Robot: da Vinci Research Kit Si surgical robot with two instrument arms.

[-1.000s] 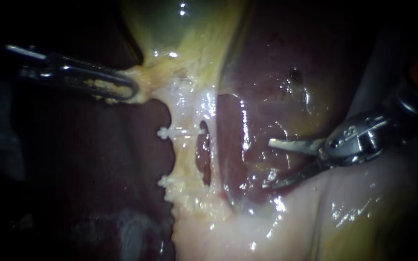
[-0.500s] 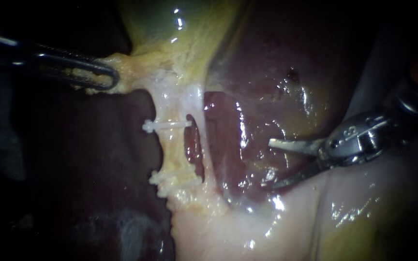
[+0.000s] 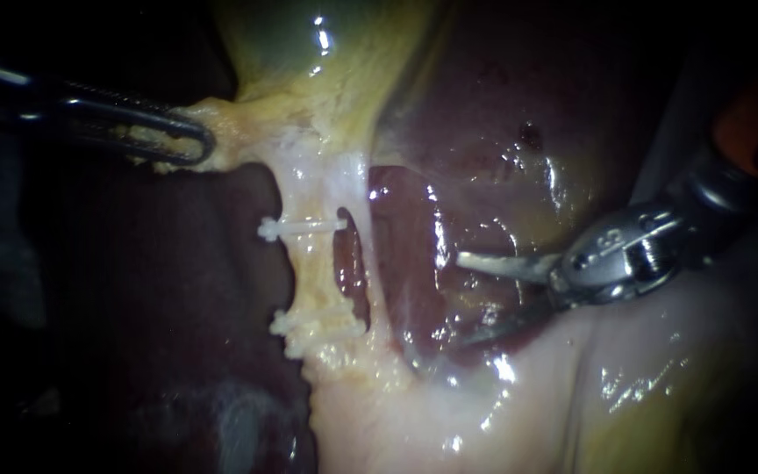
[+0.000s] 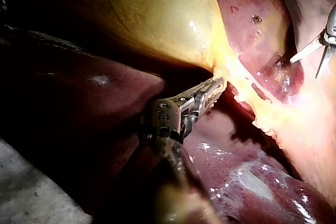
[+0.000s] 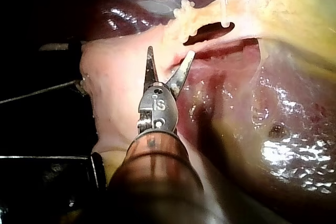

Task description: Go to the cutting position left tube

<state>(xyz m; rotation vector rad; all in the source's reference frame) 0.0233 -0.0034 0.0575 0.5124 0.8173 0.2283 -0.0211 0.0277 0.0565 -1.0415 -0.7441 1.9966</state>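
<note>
Liver [image 3: 519,96] backdrop — left tube [image 3: 311,268] apart, ahead of gaping right tool [image 3: 461,298].

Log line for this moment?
left instrument: shut on gallbladder | right instrument: open, short of clipped left tube | cut: not yet

Slim metal left instrument [image 3: 190,145], right instrument [image 3: 464,297]

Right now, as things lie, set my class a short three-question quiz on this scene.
1. True or false: the slim metal end effector of the right instrument stands open, short of the pale, white-clipped left tube.
2. The long dark end effector of the left instrument is shut on: A a white clip; B pale yellow fatty tissue; C nothing.
3. Fill in: the right instrument's jaws hang over the dark red, glistening ___.
Key: 1 true; 2 B; 3 liver.
</note>
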